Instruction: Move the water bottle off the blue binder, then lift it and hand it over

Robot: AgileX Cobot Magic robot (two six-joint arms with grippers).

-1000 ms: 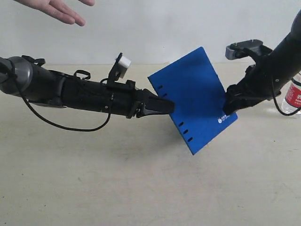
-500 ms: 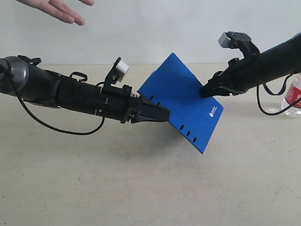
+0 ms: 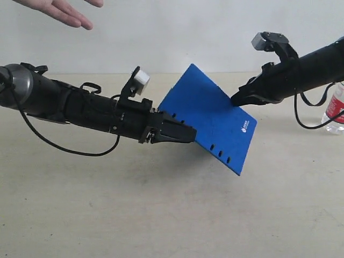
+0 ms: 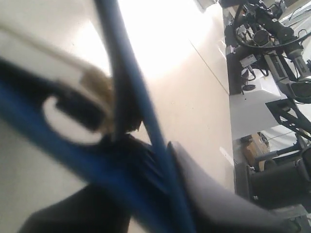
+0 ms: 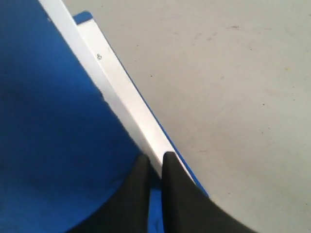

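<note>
The blue binder (image 3: 209,115) hangs tilted in the air over the table, held from both sides. My left gripper (image 3: 185,133) is slightly open around its slotted spine edge. In the blurred left wrist view the binder's thin blue edge (image 4: 127,73) runs down between the dark fingers of that gripper (image 4: 160,179). My right gripper (image 3: 236,100) pinches the opposite edge near the white logo. Its jaws (image 5: 155,167) stand almost together over the binder's blue face (image 5: 48,121) and white edge strip. The water bottle (image 3: 336,110) stands upright on the table at the far right, partly cut off by the frame edge.
A person's open hand (image 3: 64,12) reaches in at the top left, above my left arm. The beige table (image 3: 161,215) lies below the binder. A black cable (image 3: 306,124) loops under my right arm, close to the bottle.
The right gripper has risen and swung left, and the binder has rotated with it, its logo corner lifting. The left arm has shifted slightly. Over the last half second the right gripper has kept moving.
</note>
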